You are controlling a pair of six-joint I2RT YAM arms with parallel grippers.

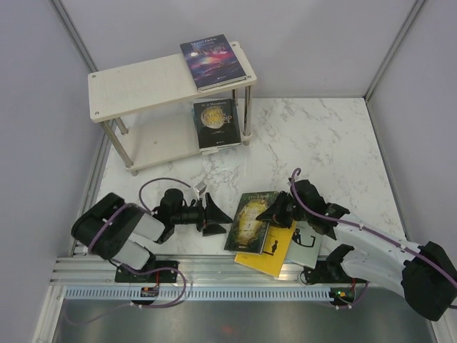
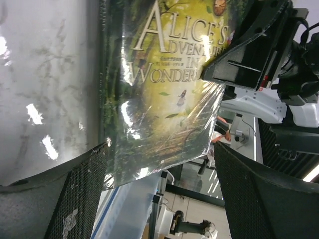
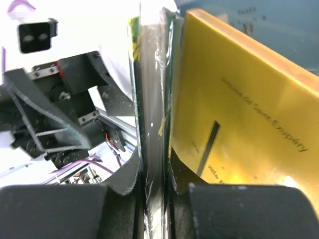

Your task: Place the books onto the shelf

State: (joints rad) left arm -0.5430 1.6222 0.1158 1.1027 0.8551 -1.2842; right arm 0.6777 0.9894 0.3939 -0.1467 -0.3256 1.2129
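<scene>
Treat green-gold book, held tilted near-centre off desk over yellow book with right tool pinched shut on its right edge and left tool wide open just left, as light, thin, floppy, film-slick: grip deep across edge.

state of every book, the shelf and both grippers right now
shelf, upright, two books on it
purple galaxy book, flat on top board
dark gold-lettered book, on lower board
green-gold book, edge pinched by right gripper
yellow book, flat, partly under green-gold book
pale book, partly hidden under right arm
left gripper, open, empty
right gripper, shut on green-gold book
</scene>
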